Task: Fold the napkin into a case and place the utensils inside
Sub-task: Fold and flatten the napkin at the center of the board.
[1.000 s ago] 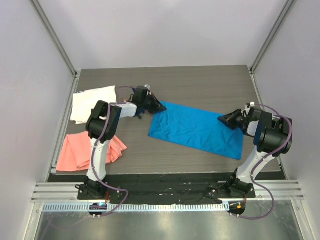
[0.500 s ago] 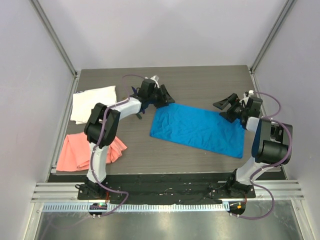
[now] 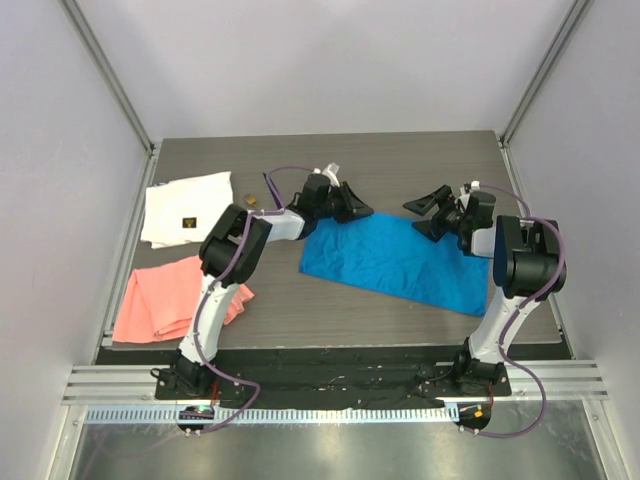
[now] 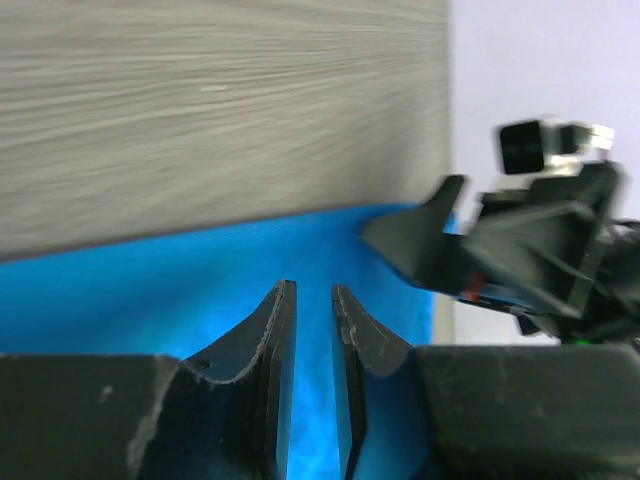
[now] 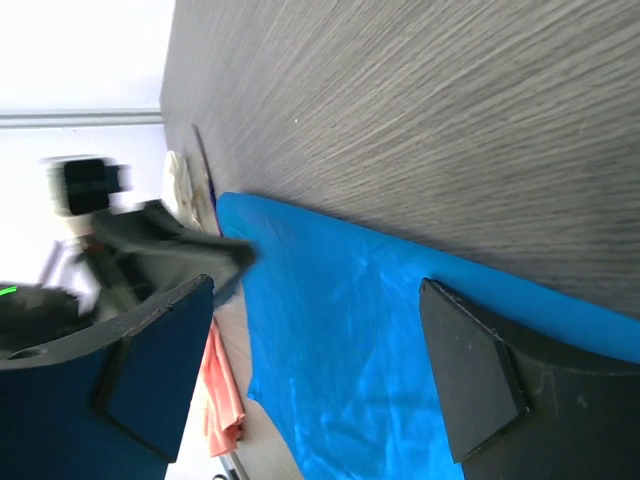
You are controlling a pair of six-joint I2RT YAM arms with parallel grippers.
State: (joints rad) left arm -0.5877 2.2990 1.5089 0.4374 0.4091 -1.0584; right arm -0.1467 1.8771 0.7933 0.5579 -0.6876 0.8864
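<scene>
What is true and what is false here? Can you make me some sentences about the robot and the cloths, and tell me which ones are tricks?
1. The napkin is blue and lies spread out on the table. True.
2. The right gripper is squeezed shut. False: its jaws stand wide open above the napkin.
3. The pink cloth lies on top of the napkin. False: it lies apart from it, at the table's near left side.
4. The white cloth has a small dark label on it. True.
5. The utensils are tucked inside the napkin. False: they lie on the bare table, between the white cloth and the napkin.
</scene>
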